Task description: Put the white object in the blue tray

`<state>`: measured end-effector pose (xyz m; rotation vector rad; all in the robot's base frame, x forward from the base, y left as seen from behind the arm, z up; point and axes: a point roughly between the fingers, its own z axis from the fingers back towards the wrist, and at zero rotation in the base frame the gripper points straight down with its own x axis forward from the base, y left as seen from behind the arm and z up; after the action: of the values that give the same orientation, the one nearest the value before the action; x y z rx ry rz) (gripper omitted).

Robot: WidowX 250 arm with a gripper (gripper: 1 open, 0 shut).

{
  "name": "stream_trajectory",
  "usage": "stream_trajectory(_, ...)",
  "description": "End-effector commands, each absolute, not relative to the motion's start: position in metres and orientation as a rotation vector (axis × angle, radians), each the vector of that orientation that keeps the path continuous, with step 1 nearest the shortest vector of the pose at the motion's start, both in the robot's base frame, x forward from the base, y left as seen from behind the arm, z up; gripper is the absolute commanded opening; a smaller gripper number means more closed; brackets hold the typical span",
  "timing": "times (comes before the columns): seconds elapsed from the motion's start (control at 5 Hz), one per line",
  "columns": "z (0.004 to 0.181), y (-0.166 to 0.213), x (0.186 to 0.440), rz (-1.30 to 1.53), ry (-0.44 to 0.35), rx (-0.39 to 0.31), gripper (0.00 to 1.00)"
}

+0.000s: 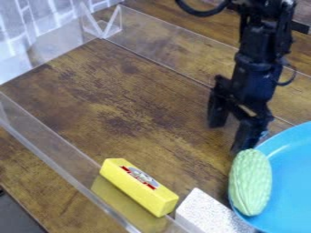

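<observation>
Pushing the blue tray to the right looks like the step in hand: the gripper (241, 125), fingers spread, hangs near the blue tray (289, 177). The white block (210, 212) lies beside it at the near edge; next, the arm must move there and descend.

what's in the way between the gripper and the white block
The pale green ribbed oval lies between them, at the left rim of the blue tray; the gripper is beyond it and the white block on the near side.
</observation>
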<state>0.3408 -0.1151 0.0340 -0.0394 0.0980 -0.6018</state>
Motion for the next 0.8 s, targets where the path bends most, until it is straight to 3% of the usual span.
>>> stream_trajectory(0.0,0.038,-0.124,0.344,-0.64,0.047,-0.04,1.0)
stream_trajectory(0.6,0.024,-0.137,0.351,-0.603,0.056,-0.048,1.0)
